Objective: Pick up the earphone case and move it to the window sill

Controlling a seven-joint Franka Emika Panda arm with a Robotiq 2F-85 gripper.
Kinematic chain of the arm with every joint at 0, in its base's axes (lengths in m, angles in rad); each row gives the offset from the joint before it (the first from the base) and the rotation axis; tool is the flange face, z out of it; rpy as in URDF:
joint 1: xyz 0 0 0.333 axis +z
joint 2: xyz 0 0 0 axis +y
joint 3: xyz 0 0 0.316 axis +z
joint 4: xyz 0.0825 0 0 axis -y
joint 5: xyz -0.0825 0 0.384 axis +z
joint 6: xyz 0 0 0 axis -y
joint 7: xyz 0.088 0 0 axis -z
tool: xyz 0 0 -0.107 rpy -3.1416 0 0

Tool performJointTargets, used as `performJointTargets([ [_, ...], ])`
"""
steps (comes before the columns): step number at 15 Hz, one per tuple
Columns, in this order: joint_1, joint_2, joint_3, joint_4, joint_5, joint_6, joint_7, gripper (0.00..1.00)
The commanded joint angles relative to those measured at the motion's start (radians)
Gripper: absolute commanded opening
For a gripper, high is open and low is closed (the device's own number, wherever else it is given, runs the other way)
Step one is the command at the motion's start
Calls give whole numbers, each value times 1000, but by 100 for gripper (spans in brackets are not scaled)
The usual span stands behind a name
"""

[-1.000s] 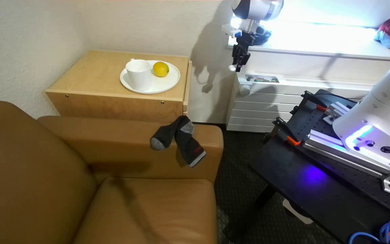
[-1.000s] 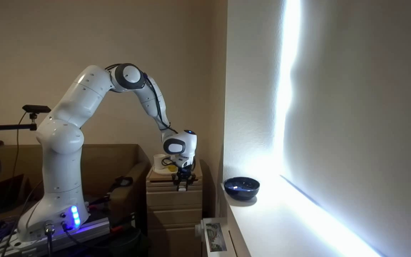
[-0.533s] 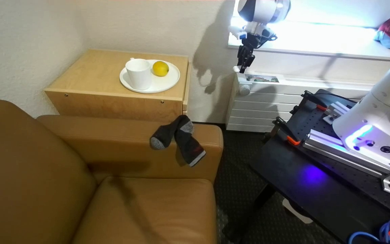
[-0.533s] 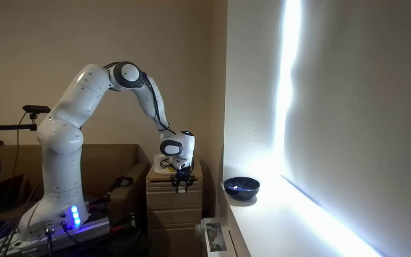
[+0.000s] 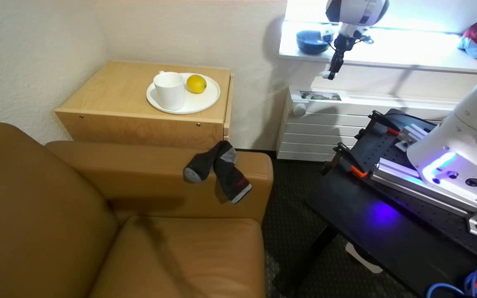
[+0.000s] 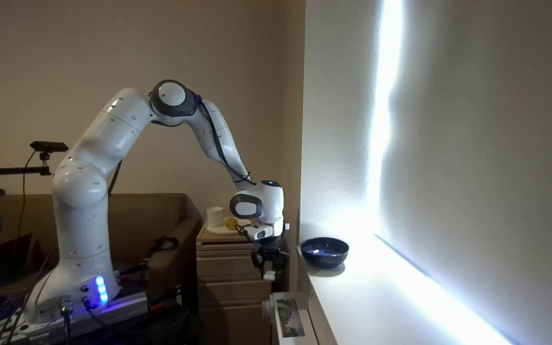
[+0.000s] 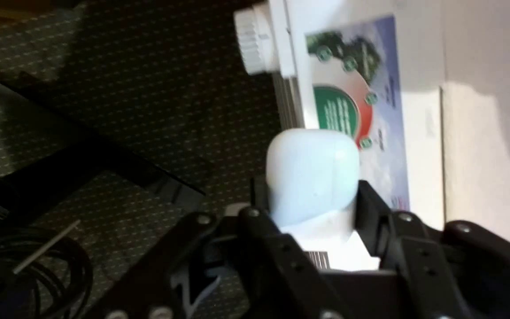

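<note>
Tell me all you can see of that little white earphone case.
The earphone case looks like smooth, slightly glossy plastic: small, white, with rounded corners. A slanting change of tone crosses its lower part in the wrist view, perhaps a lid seam or a shadow. The pincer grips it, black fingers touching two opposite sides. It hangs in the air near the radiator, not yet on the window sill.
</note>
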Motion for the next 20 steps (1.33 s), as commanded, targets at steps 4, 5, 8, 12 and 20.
performJointTargets([
  [4, -170, -86, -90, 21, 36, -40, 90, 24],
  [5, -182, -129, -62, -12, 73, -7, 97, 24],
  [8, -186, -100, -76, 12, 34, -8, 93, 49],
  [12, -185, -22, -89, 121, 57, -37, 263, 24],
  [20, -338, 184, -38, 545, 77, -333, 593, 24],
])
